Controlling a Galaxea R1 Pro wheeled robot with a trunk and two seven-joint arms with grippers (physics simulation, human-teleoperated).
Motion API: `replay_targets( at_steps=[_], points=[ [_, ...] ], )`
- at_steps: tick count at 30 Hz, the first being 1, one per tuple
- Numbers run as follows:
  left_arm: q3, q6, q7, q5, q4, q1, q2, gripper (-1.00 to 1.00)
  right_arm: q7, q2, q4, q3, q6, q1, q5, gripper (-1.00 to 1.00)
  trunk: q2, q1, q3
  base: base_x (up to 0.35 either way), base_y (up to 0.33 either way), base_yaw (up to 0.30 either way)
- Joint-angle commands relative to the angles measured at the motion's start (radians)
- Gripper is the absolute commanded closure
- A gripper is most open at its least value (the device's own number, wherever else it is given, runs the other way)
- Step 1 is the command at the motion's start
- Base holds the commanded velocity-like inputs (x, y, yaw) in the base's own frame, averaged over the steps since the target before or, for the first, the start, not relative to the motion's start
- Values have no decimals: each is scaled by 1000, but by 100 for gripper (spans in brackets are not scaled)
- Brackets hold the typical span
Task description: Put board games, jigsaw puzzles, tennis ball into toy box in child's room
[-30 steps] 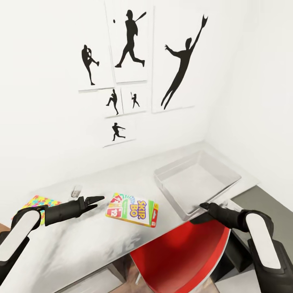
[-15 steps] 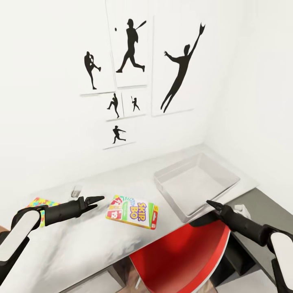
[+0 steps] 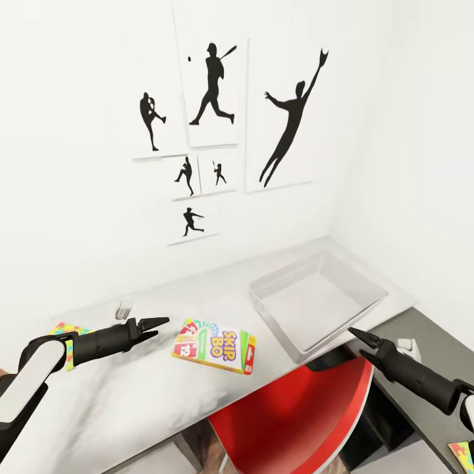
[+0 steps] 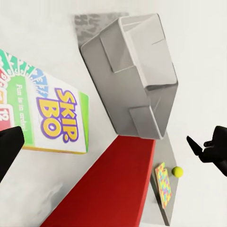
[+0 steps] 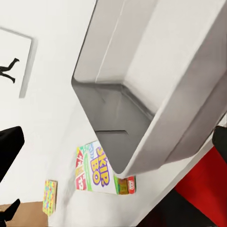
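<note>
The colourful Skip-Bo board game [image 3: 214, 345] lies flat on the pale table [image 3: 125, 401]. My left gripper [image 3: 160, 325] hovers open just left of it, holding nothing. The translucent grey toy box [image 3: 263, 294] stands at the table's right end with nothing in it. My right gripper [image 3: 356, 334] is open and holds nothing, in front of the toy box's near right corner, over the lower dark section [image 3: 431, 329]. One jigsaw puzzle [image 3: 64, 328] peeks out behind my left forearm. Another jigsaw puzzle [image 4: 163, 185] lies on the dark section beside the tennis ball [image 4: 177, 171].
A red swivel chair [image 3: 296, 415] is tucked under the table's front edge between my arms. A small grey object [image 3: 124, 308] sits near the wall, and a white object [image 3: 409, 345] lies on the dark section. Baseball silhouette pictures [image 3: 210, 85] hang on the wall.
My right arm has swung right and down, from the toy box's front rim out over the dark section. The left arm has stayed put. The view has shifted slightly.
</note>
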Motion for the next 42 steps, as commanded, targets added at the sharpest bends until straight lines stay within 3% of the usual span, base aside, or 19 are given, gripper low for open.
replay_targets(
  at_steps=[1,10,21,32,42],
  points=[
    [-1,2,-7,-6,0,-1,1,-100,17,-1,0,-3,5,10,10,-100,-2,1,-1,0,0,0],
    [-1,6,-9,-4,-2,-1,2,-100,27,-3,-1,-1,5,67,10,-100,-2,1,0,0,0,0],
    [-1,8,-70,-4,-3,0,15,-100,27,7,0,-1,5,70,11,-100,-2,1,0,0,0,0],
    [-1,8,-73,-3,-3,1,16,-100,27,10,1,2,5,70,10,-100,-2,1,1,-25,0,-11],
    [0,12,-74,-2,-3,1,16,-100,29,11,-1,3,5,70,9,-100,-2,1,11,-156,0,-177]
  ],
)
